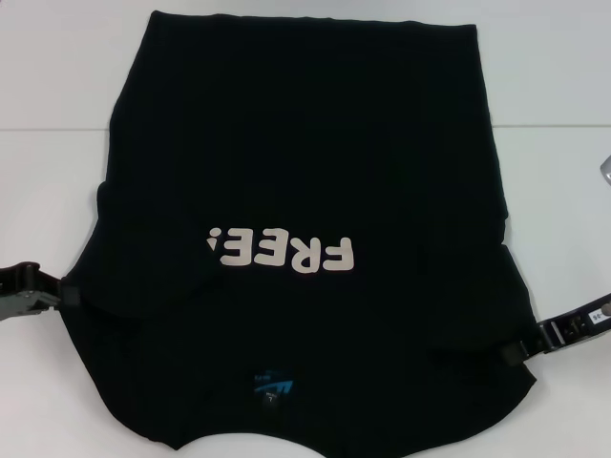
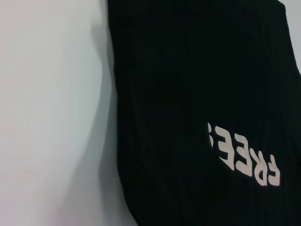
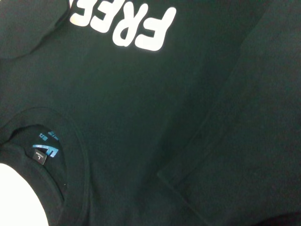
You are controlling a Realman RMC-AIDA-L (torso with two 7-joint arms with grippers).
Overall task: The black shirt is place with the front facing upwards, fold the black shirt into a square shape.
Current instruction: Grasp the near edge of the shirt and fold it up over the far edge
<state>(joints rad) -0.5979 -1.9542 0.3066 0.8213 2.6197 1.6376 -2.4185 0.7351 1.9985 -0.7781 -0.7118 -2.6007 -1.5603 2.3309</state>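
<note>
The black shirt (image 1: 305, 172) lies flat on the white table (image 1: 57, 76), front up, with its collar toward me. Its white letters "FREE!" (image 1: 284, 250) read upside down, and the blue neck label (image 1: 275, 386) sits near the front edge. Both sleeves look folded inward over the body. My left gripper (image 1: 65, 293) sits at the shirt's left edge by the sleeve. My right gripper (image 1: 516, 351) sits at the right edge near the shoulder. The left wrist view shows the shirt (image 2: 188, 94) and its letters (image 2: 244, 157). The collar (image 3: 70, 141) and label (image 3: 44, 150) show in the lower left of the right wrist view.
Bare white table surrounds the shirt on the left, right and far side. A small grey object (image 1: 604, 170) pokes in at the right border. The shirt's collar end reaches the near table edge.
</note>
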